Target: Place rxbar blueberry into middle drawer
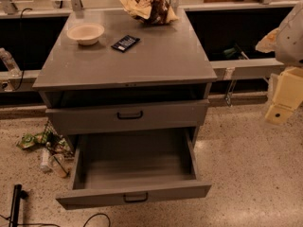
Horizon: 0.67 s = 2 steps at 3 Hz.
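The rxbar blueberry [125,43], a small flat dark bar with white lettering, lies on the grey cabinet top [156,60], just right of the round beige bowl [85,33]. The middle drawer [135,167] is pulled out wide below, and its plain grey floor is bare. Its front panel has a black handle [136,197]. My gripper [283,98] hangs at the far right edge of the view, well away from the bar and to the right of the cabinet, above the floor.
A crumpled tan-and-brown snack bag [150,8] sits at the back of the top. Another drawer front with a black handle [130,114] is above the open drawer. Bottles and wrappers [47,148] lie on the floor at the left. A cable [94,219] runs along the front floor.
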{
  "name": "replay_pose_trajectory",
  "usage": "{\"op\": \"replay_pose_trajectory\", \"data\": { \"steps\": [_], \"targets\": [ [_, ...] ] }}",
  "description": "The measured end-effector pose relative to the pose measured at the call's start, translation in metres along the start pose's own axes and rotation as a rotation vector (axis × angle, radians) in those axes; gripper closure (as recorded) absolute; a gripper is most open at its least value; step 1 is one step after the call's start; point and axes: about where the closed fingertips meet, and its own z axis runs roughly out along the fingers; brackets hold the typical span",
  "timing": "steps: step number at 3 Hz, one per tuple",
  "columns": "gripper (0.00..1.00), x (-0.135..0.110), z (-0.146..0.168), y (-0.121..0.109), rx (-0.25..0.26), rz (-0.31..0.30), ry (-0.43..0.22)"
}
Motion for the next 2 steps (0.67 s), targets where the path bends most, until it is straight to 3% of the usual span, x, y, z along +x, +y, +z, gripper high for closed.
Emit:
{"op": "replay_pose_trajectory", "data": {
  "steps": [1,2],
  "targets": [
    [0.00,0.000,0.000,0.000,0.000,-0.001,0.000],
    [0.00,-0.019,-0.004,-0.016,0.022,-0.068,-0.031]
  ]
}}
